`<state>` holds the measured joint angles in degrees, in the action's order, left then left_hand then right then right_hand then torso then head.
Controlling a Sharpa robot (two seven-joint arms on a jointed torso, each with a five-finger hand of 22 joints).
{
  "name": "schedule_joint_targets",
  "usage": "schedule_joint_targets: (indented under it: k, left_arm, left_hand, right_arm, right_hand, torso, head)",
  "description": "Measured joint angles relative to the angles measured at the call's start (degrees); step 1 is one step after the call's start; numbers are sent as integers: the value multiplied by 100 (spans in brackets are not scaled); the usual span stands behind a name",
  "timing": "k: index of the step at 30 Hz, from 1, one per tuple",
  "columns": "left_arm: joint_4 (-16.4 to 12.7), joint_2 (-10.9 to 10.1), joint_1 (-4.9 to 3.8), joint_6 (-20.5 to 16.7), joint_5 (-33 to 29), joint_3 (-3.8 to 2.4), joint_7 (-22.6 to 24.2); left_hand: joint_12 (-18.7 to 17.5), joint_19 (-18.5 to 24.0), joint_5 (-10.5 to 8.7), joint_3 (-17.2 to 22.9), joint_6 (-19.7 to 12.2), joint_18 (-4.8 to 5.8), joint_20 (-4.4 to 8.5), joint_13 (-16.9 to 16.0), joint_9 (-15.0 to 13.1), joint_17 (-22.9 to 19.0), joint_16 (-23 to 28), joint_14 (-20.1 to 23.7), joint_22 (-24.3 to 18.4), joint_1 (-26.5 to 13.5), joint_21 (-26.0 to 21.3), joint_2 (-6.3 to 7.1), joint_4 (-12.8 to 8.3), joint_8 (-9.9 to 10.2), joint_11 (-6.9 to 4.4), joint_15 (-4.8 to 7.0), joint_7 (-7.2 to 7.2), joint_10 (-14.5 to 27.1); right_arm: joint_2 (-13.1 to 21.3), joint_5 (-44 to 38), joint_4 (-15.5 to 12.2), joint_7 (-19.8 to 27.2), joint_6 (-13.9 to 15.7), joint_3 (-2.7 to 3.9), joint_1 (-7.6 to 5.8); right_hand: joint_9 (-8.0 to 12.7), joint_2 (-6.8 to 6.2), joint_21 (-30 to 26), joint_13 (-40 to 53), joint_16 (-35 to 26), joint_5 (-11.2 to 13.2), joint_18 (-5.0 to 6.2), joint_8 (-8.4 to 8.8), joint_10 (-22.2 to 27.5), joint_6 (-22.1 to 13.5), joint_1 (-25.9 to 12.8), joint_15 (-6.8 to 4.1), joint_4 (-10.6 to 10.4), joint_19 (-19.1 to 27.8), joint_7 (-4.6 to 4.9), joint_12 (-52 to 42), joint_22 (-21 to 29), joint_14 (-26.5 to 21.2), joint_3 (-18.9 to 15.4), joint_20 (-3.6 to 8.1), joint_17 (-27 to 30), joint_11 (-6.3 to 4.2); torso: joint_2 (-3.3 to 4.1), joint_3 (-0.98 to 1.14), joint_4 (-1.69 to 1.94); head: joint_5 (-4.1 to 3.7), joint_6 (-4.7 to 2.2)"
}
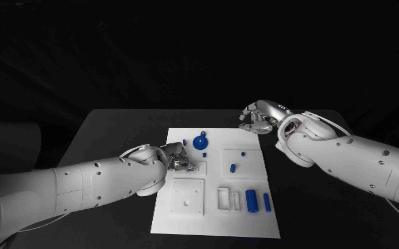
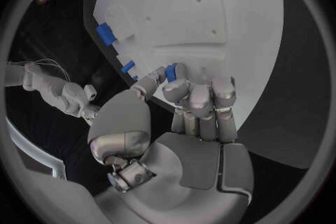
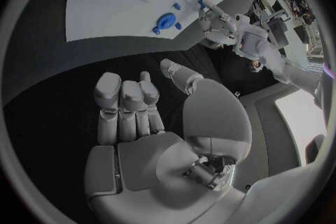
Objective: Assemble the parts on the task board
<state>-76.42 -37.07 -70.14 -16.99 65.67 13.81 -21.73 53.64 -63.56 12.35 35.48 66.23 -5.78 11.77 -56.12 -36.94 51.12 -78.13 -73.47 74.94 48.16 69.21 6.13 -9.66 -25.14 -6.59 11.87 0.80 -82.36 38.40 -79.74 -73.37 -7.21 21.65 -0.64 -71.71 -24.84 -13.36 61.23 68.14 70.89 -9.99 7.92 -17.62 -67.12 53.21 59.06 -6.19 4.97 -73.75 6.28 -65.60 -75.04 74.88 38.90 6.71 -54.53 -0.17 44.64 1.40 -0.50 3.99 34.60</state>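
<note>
You find no writing you can read here: the white task board (image 1: 218, 211) carries no label, number or mark, the blue parts (image 1: 251, 200) on it are plain, and both arms and the black table (image 1: 116, 128) show you no brand or sign.

The head camera looks down from above on the whole task board (image 1: 216, 188) on the black table (image 1: 116, 128), while each wrist fisheye sits close behind its own hand, facing across its fingers toward that same white board (image 2: 203, 5) (image 3: 119, 5), shared by all three.
</note>
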Motion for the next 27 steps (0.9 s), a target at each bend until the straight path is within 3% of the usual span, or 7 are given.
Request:
schedule_joint_targets:
  k: [5, 8, 13, 27]
  left_arm:
    - [8, -2, -1, 9, 0, -1, 3]
    - [11, -3, -2, 9, -1, -2, 7]
    - [12, -8, -2, 10, -10, -3, 13]
    - [11, -31, -2, 8, -17, -5, 16]
  left_hand:
    - [28, 0, 101, 15, 0, -1, 0, 25, 15, 0, -24, 0, -1, 3, 0, -3, 16, 0, -1, 0, 0, 0]
    - [64, 0, 142, -13, 0, -2, -1, 46, 38, -7, -24, -1, -1, 25, 22, -170, 8, 6, -1, 0, 0, 1]
    - [67, 31, 146, -3, 0, -3, -10, 63, 45, -7, -24, -1, -1, -58, 23, -291, -62, -22, -6, 0, 0, 6]
    - [90, 51, 230, 19, 0, -7, -30, 88, 54, -12, -46, -2, -2, -163, 45, -396, -181, -23, 15, -1, 0, 28]
  right_arm:
    - [-2, 3, 4, 0, 0, 0, 0]
    - [-4, 5, 4, 0, -1, 0, 0]
    - [-3, 8, 6, 0, -2, 0, 0]
    - [-2, 12, 9, 0, -6, 0, 0]
  right_hand:
    - [0, 0, 0, 0, 0, 0, 0, 0, 0, 0, 0, 0, -2, 7, 0, 0, 0, 0, -2, -7, -5, 0]
    - [0, 0, 0, 0, 0, 0, 0, 0, 0, 0, 0, 0, -16, 7, 0, 0, 0, 0, -16, -8, -5, 0]
    - [0, 23, 0, 0, 0, -24, 0, 0, 0, 0, -23, 0, -16, 8, 0, 0, 0, 0, -16, -8, -5, 1]
    - [0, 23, 0, 0, 0, -88, 0, 0, -2, 0, -23, 0, -16, -1, 0, 0, 0, 0, -16, 24, -10, 2]
  torso:
    - [0, 1, -1]
    - [0, 1, -1]
    - [0, -1, -1]
    - [1, -2, 2]
  head:
    - [3, 0]
    - [3, 1]
    - [-2, 2]
    - [-6, 1]
